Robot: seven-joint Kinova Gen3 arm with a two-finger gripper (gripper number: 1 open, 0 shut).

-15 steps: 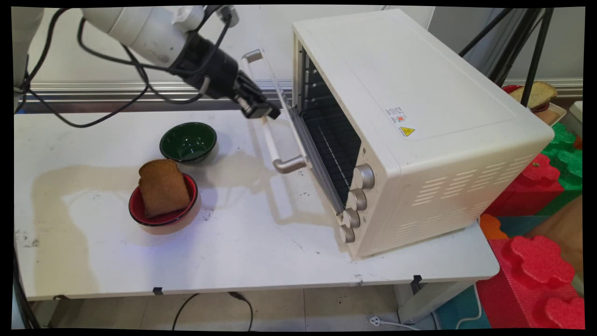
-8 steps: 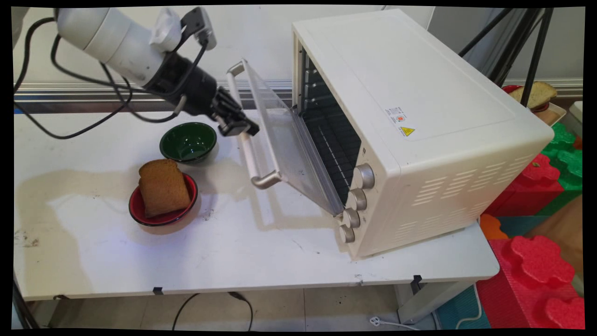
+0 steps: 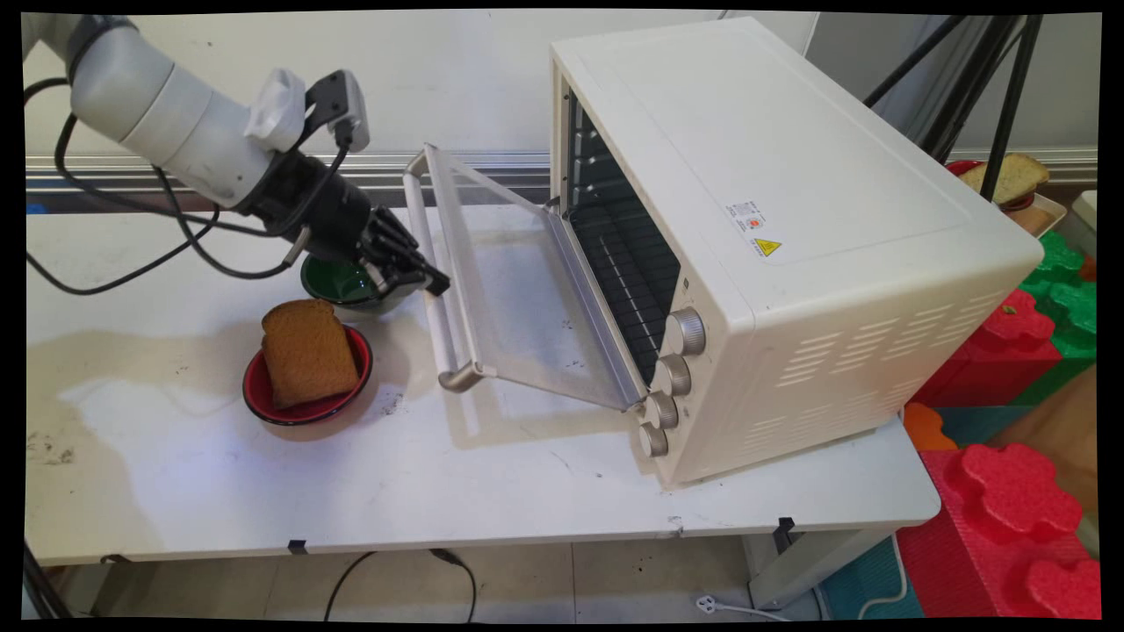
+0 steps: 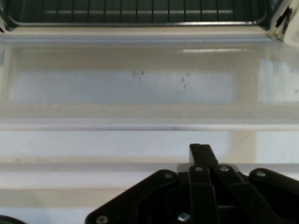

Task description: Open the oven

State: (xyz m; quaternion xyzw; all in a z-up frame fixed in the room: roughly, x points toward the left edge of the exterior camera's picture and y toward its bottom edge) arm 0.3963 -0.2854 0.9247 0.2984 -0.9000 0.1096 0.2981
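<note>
Jaws of our gripper look pressed together against the oven door's handle, though we can't confirm a grip.

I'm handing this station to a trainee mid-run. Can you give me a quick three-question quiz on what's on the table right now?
1. True or false: the clear glass door of the cream metal toaster oven is shut.
2. What lies in the round red bowl? A) a brown slice of bread B) a metal spoon C) nothing
3. Fill in: the black end effector is nearest the door's pale bar ____.

Key
1. False: the door hangs open, and the rack shows inside.
2. A: the slice of bread.
3. handle.
</note>
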